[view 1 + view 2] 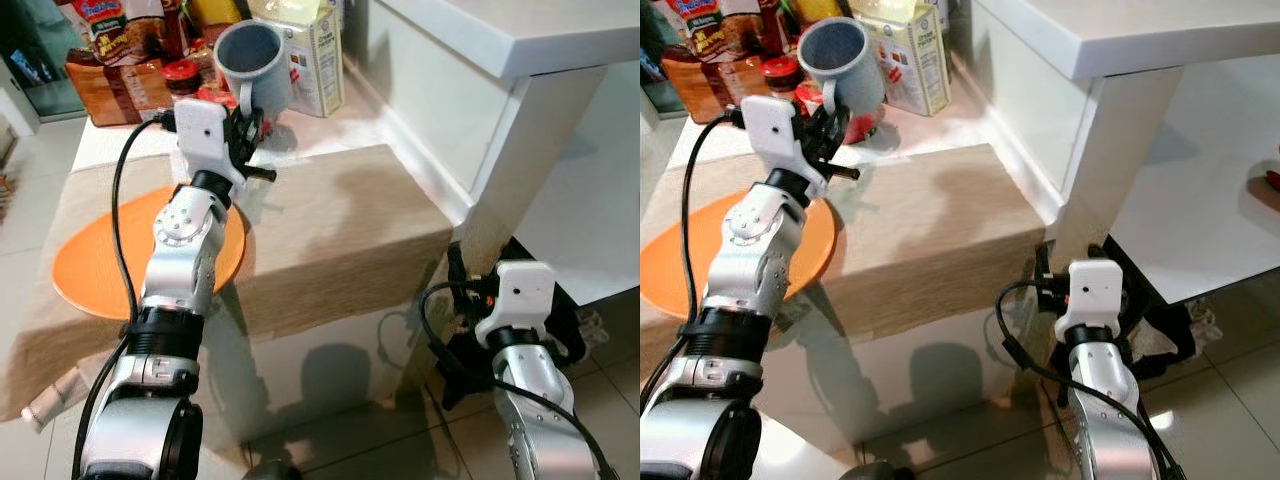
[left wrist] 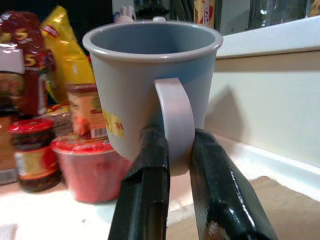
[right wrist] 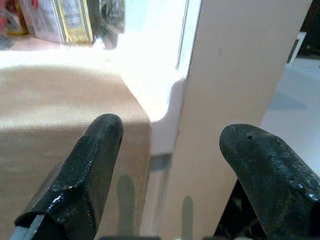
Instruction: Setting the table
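The left pincer [image 1: 243, 128] clamps the handle of the grey mug [image 2: 150, 85], held upright above the table [image 1: 330, 215] just beyond the orange plate [image 1: 85, 265]; the right pincer [image 3: 170, 175] hangs wide open.

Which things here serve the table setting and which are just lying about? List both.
In the job:
- grey-blue plastic mug, handle clamped in the left gripper
- round orange plate
- beige cloth runner

Lying about:
- yellow-white carton
- red-lidded jar
- brown snack bag
- right gripper, idle, open
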Robot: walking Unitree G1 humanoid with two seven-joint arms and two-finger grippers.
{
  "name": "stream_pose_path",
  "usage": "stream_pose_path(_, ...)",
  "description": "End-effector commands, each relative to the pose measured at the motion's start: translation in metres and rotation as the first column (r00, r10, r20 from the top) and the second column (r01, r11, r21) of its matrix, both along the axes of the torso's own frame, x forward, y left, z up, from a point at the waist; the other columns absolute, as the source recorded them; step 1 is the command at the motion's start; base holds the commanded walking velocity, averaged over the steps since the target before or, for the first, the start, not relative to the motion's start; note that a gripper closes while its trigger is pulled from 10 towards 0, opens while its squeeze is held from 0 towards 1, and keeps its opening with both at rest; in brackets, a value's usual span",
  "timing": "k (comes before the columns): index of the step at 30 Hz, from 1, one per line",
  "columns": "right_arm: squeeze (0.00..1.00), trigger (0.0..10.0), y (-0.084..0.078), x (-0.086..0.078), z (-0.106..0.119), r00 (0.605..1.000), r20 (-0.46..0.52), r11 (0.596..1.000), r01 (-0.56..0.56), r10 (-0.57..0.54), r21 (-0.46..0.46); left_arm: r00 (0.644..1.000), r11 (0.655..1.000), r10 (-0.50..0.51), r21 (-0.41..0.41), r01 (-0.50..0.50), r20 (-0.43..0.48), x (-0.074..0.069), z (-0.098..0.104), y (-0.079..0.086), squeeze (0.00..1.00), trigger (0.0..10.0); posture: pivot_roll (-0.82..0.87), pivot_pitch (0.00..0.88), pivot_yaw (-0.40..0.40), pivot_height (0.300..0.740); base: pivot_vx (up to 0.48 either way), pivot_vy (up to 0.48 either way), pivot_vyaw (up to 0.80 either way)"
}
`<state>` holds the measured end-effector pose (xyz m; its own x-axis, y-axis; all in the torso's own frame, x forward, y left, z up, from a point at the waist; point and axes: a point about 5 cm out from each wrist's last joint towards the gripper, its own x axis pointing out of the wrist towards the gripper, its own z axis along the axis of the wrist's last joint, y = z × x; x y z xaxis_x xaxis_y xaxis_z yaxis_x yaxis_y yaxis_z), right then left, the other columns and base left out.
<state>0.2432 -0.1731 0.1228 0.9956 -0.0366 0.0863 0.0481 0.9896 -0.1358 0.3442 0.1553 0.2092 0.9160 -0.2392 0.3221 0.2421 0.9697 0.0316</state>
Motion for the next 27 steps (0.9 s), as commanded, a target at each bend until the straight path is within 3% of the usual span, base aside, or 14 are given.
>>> stream_pose_path(1,0.0,10.0,0.001,0.0,0.012,0.999,0.045,1.0,-0.001,0.001,-0.006,0.998,1.0,-0.001,0.013,0.001,0.056,-0.013,0.011,-0.001,0.0,0.0,0.09,0.0,0.037,0.74,0.0,0.0,0.0)
stream_pose_path(5,0.0,10.0,0.001,-0.002,0.016,0.998,0.064,1.0,0.001,0.0,-0.016,0.998,0.999,-0.01,0.046,0.007,0.068,-0.028,0.01,0.0,0.0,0.0,0.09,0.0,0.033,0.74,0.0,0.0,0.0)
stream_pose_path(12,0.0,10.0,0.006,-0.005,0.015,0.998,0.07,1.0,-0.008,0.008,-0.004,0.999,0.997,-0.039,0.066,0.037,0.027,-0.048,-0.012,0.0,0.0,0.0,0.08,0.0,0.033,0.74,0.0,0.0,0.0)
stream_pose_path(14,0.0,10.0,0.007,-0.007,0.015,0.997,0.074,1.0,-0.001,0.001,0.004,0.998,0.997,-0.062,0.052,0.062,0.001,-0.055,-0.018,-0.007,0.0,0.0,0.07,0.0,0.034,0.74,0.0,0.0,0.0)
stream_pose_path(17,0.0,10.0,0.006,-0.008,0.015,0.997,0.075,1.0,0.004,-0.005,0.01,0.998,0.997,-0.069,0.042,0.069,-0.008,-0.057,-0.018,-0.009,0.0,0.0,0.07,0.0,0.034,0.74,0.0,0.0,0.0)
stream_pose_path(19,0.0,10.0,0.005,-0.01,0.011,0.998,0.054,0.998,0.024,-0.028,0.06,0.992,0.996,-0.089,0.011,0.09,-0.093,-0.053,-0.028,-0.015,0.0,0.0,0.06,0.0,0.037,0.74,0.0,0.0,0.0)
stream_pose_path(22,0.0,10.0,0.004,-0.011,0.008,0.998,0.045,0.996,0.032,-0.036,0.081,0.987,0.995,-0.095,-0.002,0.095,-0.128,-0.052,-0.033,-0.016,0.0,0.0,0.05,0.0,0.038,0.74,0.0,0.0,0.0)
stream_pose_path(23,0.0,10.0,0.001,-0.024,-0.001,0.999,0.011,0.995,0.042,-0.043,0.096,0.977,0.997,-0.072,0.011,0.076,-0.201,-0.057,-0.053,-0.004,0.0,0.0,0.04,0.0,0.049,0.74,0.0,0.0,0.0)
stream_pose_path(27,0.0,10.0,-0.002,-0.034,-0.006,0.999,-0.011,0.995,0.041,-0.04,0.089,0.977,0.997,-0.059,0.032,0.067,-0.206,-0.064,-0.058,0.003,0.0,0.0,0.03,0.0,0.049,0.74,0.0,0.0,0.0)
